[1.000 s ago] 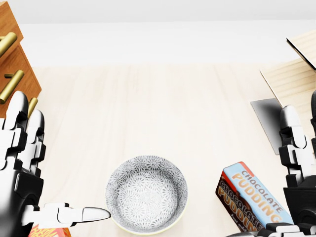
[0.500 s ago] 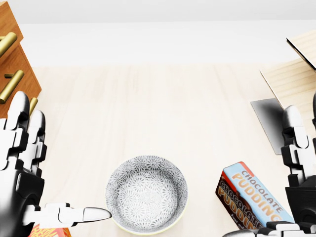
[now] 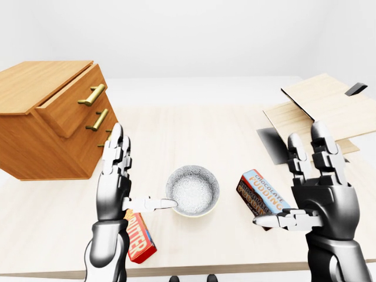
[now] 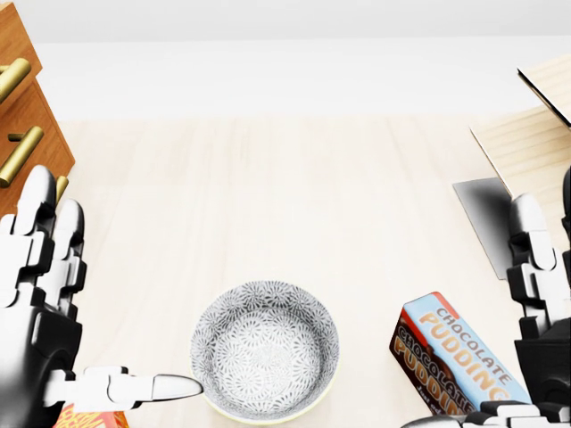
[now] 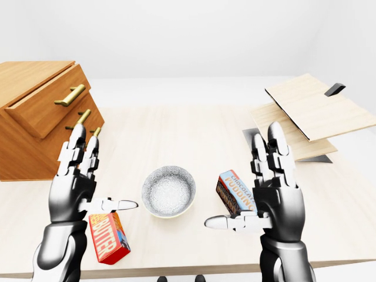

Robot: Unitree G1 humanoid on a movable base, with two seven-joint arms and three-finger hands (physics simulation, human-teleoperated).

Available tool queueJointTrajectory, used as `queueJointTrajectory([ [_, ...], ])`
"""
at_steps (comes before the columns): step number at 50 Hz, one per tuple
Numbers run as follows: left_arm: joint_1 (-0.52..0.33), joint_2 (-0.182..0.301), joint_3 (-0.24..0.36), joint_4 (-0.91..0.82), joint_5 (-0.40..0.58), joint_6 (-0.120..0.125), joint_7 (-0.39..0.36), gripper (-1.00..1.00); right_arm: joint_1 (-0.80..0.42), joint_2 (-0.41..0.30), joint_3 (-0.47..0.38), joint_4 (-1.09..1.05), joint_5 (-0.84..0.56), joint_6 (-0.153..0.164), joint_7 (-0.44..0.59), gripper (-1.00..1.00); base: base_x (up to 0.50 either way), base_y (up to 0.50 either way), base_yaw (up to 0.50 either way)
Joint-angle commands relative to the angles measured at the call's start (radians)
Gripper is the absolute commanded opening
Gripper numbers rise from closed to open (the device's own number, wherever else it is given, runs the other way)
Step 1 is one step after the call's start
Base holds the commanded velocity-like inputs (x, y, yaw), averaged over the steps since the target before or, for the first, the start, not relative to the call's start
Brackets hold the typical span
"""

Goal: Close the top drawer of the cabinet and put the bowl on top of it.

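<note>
Both left hand and right hand are held spread and empty; the bowl is set between them on the counter; the cabinet is seen with top drawer ajar.

On the light wooden table, a blue-and-brown chocolate pudding box leans tilted right of centre. A red butter carton lies near its lower-left edge. Pale wooden boards overlap a grey flat sheet at its right side.
</note>
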Motion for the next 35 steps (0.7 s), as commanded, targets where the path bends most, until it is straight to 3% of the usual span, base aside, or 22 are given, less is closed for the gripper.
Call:
queueJointTrajectory([
  [1, -0.006, 0.001, -0.001, 0.006, 0.001, 0.000, 0.000, 1.00, 0.007, 0.002, 0.002, 0.003, -0.002, 0.000, 0.003, 1.00, 0.00, 0.00, 0.00],
  [10, -0.006, 0.000, -0.005, 0.007, 0.002, 0.000, 0.002, 1.00, 0.000, 0.000, 0.007, 0.006, -0.010, 0.000, -0.001, 1.00, 0.00, 0.02, 0.00],
  [35, 0.001, 0.001, -0.015, 0.022, 0.008, 0.000, 0.004, 1.00, 0.003, 0.000, -0.004, 0.000, 0.007, 0.000, 0.002, 1.00, 0.00, 0.25, 0.00],
])
